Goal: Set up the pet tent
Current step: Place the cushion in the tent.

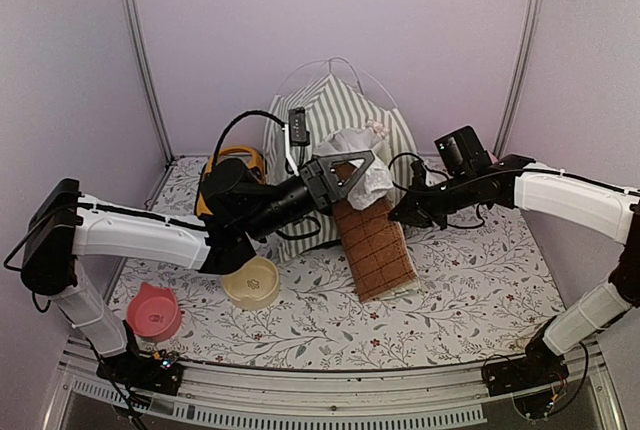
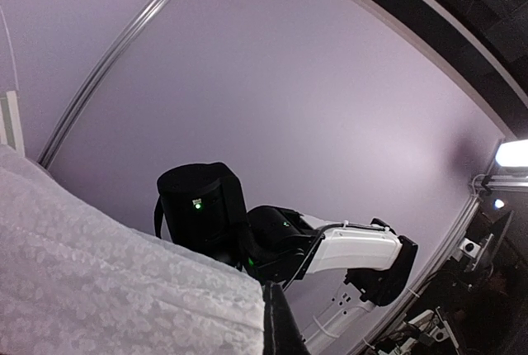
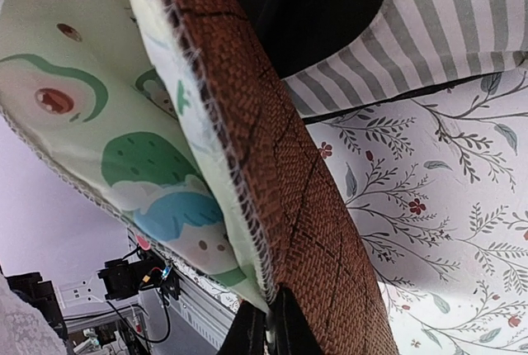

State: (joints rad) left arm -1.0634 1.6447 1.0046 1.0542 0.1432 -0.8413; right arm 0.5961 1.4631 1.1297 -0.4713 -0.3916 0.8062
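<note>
The pet tent (image 1: 345, 110) stands upright at the back centre, grey-green and white striped; its stripes also fill the top right of the right wrist view (image 3: 462, 25). My left gripper (image 1: 350, 172) is shut on the tent's white lace door flap (image 1: 362, 150) and holds it up in front of the doorway. In the left wrist view the lace (image 2: 107, 289) fills the lower left, beside one dark finger (image 2: 285, 330). My right gripper (image 1: 402, 212) is shut on the edge of a mat (image 1: 372, 240). The mat has a brown woven back (image 3: 305, 190) and a cream printed face (image 3: 124, 149), and leans out of the doorway.
A cream bowl (image 1: 251, 282) and a pink bowl (image 1: 153, 312) sit at the front left on the floral table cover (image 1: 480, 290). A yellow and black item (image 1: 235, 165) lies behind my left arm. Metal frame posts (image 1: 140, 50) stand at the back corners.
</note>
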